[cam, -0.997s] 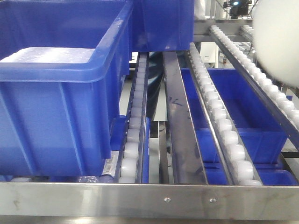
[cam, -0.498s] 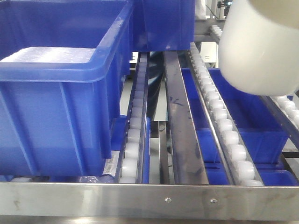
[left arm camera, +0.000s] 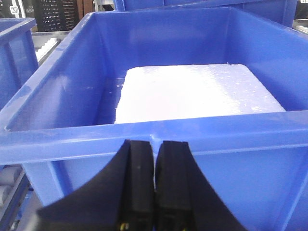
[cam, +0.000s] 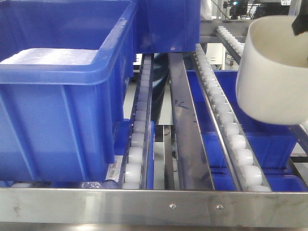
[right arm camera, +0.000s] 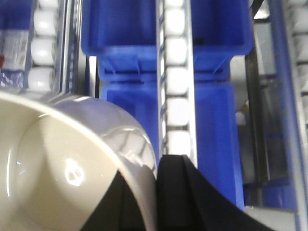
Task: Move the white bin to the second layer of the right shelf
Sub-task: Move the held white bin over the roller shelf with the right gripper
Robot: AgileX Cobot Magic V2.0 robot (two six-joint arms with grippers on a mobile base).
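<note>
Bin (cam: 272,72) now tilted upright over shelf rollers (cam: 226,120), lower than 0.5 s ago; right claw (right arm camera: 156,192) pinches its rim; left claw (left arm camera: 154,192) pressed together, idle. We judge placement near.

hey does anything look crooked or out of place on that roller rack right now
Only the white bin: it hangs tilted over the right-hand roller rows, not resting on them, pinched at its rim by the right gripper. The blue crate with its white slab sits squarely. Nothing looks spilled or damaged.
</note>
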